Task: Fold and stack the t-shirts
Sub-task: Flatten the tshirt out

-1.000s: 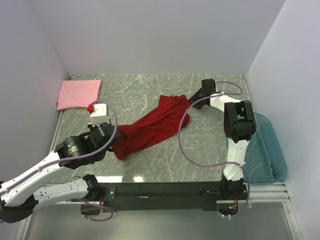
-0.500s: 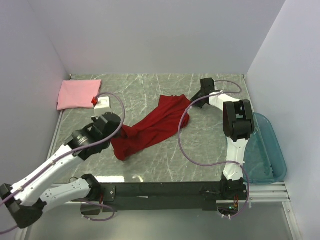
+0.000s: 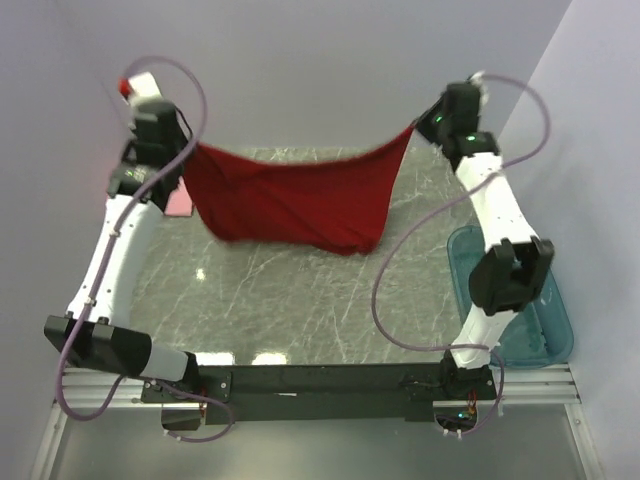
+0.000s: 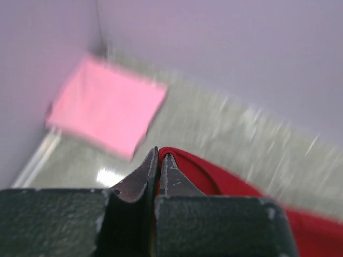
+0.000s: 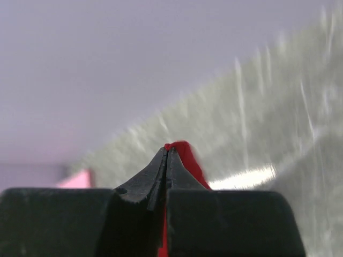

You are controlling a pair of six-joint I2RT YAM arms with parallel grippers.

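Observation:
The deep red t-shirt (image 3: 290,200) hangs spread in the air between my two grippers, high above the table. My left gripper (image 3: 185,150) is shut on its left corner; red cloth shows at the tips in the left wrist view (image 4: 185,163). My right gripper (image 3: 415,128) is shut on its right corner, with red cloth at the tips in the right wrist view (image 5: 182,152). The light pink t-shirt (image 4: 104,110) lies folded flat at the far left corner; in the top view only a sliver of it (image 3: 181,205) shows behind my left arm.
A translucent teal-blue bin (image 3: 520,300) sits at the table's right edge beside the right arm's base. Lilac walls close the table at the back and both sides. The grey marble tabletop (image 3: 300,300) lies below the hanging shirt.
Both arms rose and moved apart, lifting the red shirt off the table and stretching it out in the air. The left gripper went higher up to the far left.

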